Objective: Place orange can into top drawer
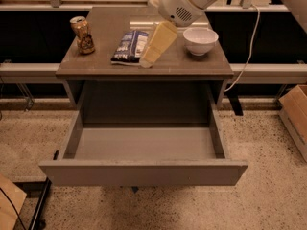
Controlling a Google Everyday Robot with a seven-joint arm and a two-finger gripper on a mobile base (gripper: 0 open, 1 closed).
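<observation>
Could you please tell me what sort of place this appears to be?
Probably an office or lab test area rather than a home: speckled hard floor, a cardboard box at the right, and a table with an open top drawer. The gripper is over the table, beside the snack bag.

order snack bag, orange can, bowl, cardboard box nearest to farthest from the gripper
The gripper hangs over mid-tabletop.
1. snack bag, just beside it
2. orange can image-left, bowl image-right: too close to call
3. cardboard box, floor, far right
</observation>
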